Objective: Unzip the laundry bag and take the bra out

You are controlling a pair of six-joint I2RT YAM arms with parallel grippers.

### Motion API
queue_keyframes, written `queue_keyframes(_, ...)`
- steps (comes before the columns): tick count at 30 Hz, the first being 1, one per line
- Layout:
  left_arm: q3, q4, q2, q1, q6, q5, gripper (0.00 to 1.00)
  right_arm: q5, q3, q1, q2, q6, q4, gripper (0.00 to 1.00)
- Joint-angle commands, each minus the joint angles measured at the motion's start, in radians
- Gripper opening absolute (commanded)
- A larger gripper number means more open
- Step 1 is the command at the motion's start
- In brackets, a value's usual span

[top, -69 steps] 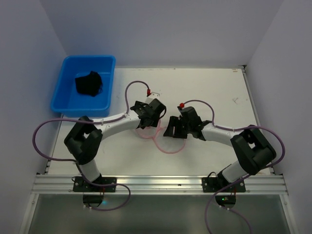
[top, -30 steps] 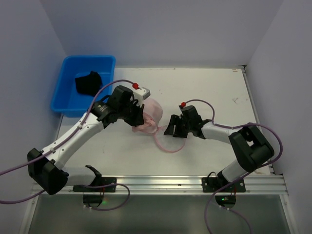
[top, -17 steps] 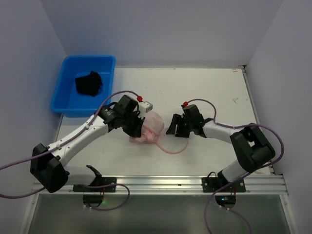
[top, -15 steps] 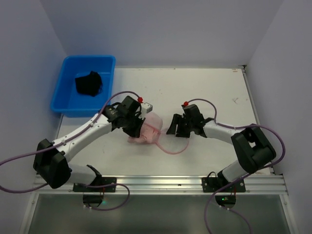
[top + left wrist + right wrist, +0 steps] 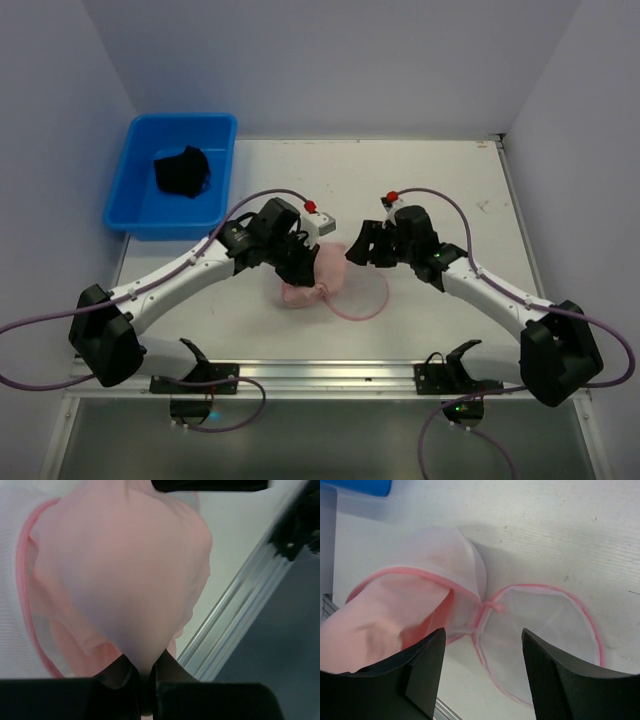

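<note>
Now, nearest the arm bases, the round lid (image 5: 540,620) is lying flat on the table (image 5: 440,190), hinged at 3 o'clock of the laundry bag (image 5: 447,555), so the unzipping is looking done. The bag is sitting mid-table, with the pink bra (image 5: 125,580) bulging out of its mouth. The left jaws are clamped together on a fold of the bra. Over the last second they have been swinging it from 11 o'clock back toward 5 o'clock. The right jaws are standing apart, holding nothing, and have been rising to hover at 12 o'clock of the lid. By my reading, the bra is only partly coming free, with nothing pinning the mesh. Farthest off, at 10 o'clock, the blue bin (image 5: 150,225) is holding a black cloth (image 5: 182,172).
</note>
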Motion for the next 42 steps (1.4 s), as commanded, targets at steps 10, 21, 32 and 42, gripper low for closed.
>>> queue_keyframes(10,0.026,0.428,-0.222,0.208,-0.173,0.239,0.0,0.219,-0.088,-0.004,-0.18,0.039,-0.023,0.65)
queue_keyframes(21,0.081,0.741,-0.345,0.337,-0.306,0.002,0.0,0.214,-0.119,-0.004,-0.226,0.022,-0.054,0.65)
queue_keyframes(32,0.38,0.481,-0.243,0.388,-0.144,-0.767,0.0,0.198,-0.117,-0.004,-0.221,0.003,-0.048,0.65)
queue_keyframes(42,0.4,0.518,-0.053,0.604,0.203,-1.071,0.0,0.158,-0.104,-0.004,-0.198,-0.009,-0.046,0.65)
